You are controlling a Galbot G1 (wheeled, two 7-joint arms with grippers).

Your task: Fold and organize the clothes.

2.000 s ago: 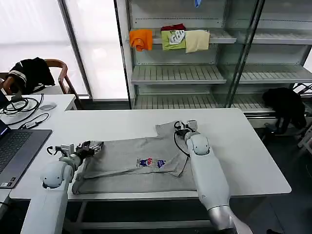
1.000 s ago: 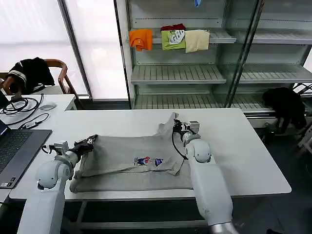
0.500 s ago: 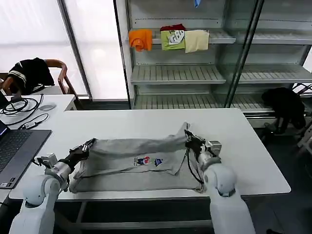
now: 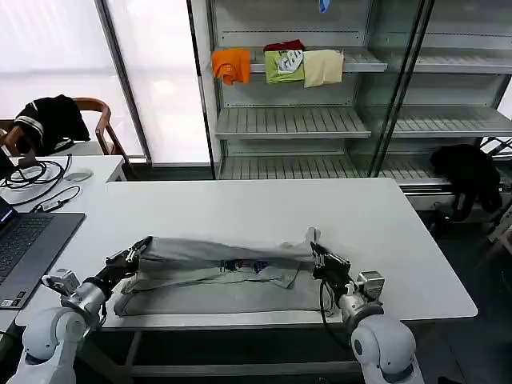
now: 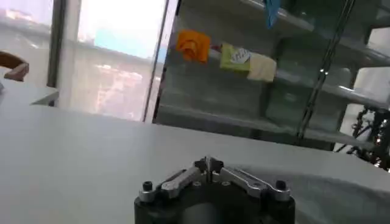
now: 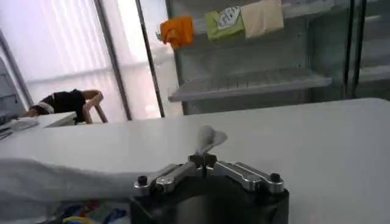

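Your left gripper [image 4: 136, 249] is clamped on the left end of the grey shirt [image 4: 224, 272], low over the near half of the white table [image 4: 240, 204]; in the left wrist view the fingers [image 5: 207, 165] are pinched together. Your right gripper [image 4: 318, 250] is closed on the shirt's right end, with a tuft of fabric sticking up just past its tips [image 6: 204, 159]. The shirt hangs between the two grippers as a raised ridge, its far edge lifted, the rest lying flat on the table toward the near edge. Chest print [image 4: 244, 266] sits just under the raised fold, roughly midway between the grippers. A laptop [image 4: 24, 244] lies outboard of the left gripper, well apart from it.
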